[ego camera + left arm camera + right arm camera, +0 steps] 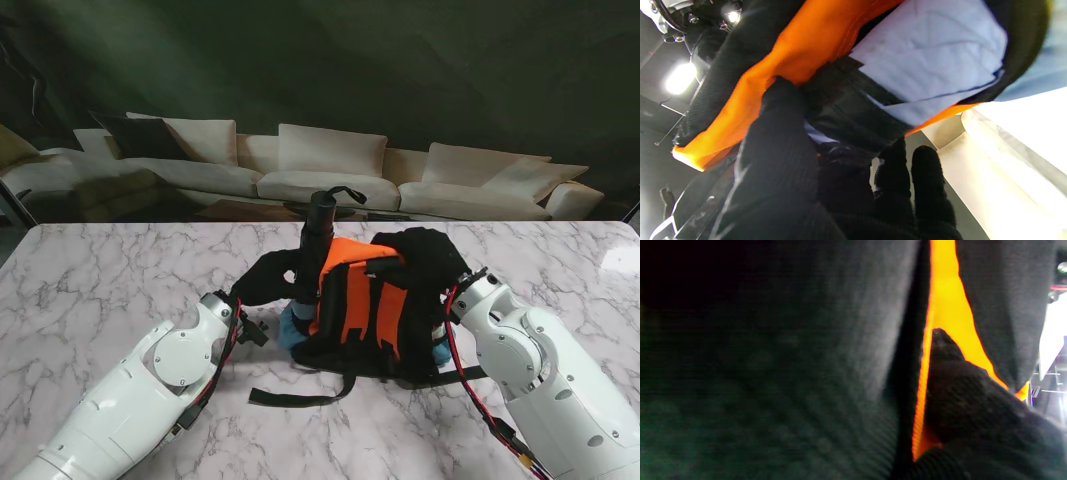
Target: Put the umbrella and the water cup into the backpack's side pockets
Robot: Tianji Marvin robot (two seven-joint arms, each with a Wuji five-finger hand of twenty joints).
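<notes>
The left hand holds the umbrella upright at the backpack's side, the right hand is at the backpack (grip unclear).

A white marble counter (120,270) veined in grey fills the near part of the stand's view. Just beyond its far edge stands a long cream sofa (330,185), running across nearly the whole width of the counter. Several loose back cushions lean along the sofa, 1 of them dark (140,135) toward its left end, the others pale. Behind the sofa rises a dark, greenish wall (400,70), dim and faintly streaked with lighter patches. In the left wrist view a bright round lamp (680,78) glares against a dark ceiling.
</notes>
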